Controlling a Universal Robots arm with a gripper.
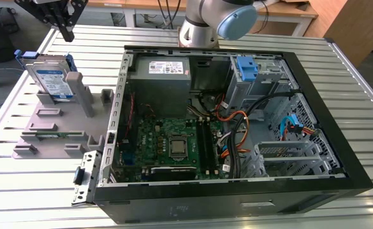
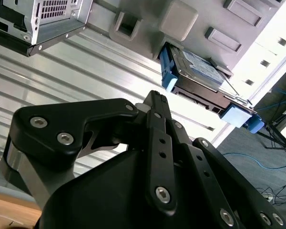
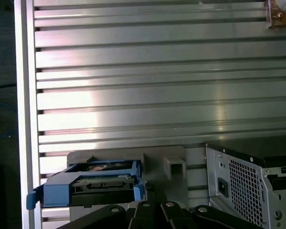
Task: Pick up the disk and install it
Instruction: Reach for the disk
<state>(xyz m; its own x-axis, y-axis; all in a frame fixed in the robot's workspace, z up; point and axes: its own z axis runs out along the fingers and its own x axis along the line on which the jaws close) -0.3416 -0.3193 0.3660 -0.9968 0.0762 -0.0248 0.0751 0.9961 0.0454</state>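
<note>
Over the bench (image 1: 20, 191) at the exterior view's left, my tool (image 1: 67, 37), narrow and empty, hangs with the disk (image 1: 49, 78) on edge in its grey holder (image 1: 46, 125) at six o'clock, top edge running nine-to-three.

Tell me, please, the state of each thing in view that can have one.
disk, standing upright in the grey holder, not held.
gripper, above the disk, apart from it, holding nothing.
grey holder, carrying the disk at one end.
computer case, lying on its side, side panel off, inside exposed.
blue latch, upright inside the computer case.
</note>
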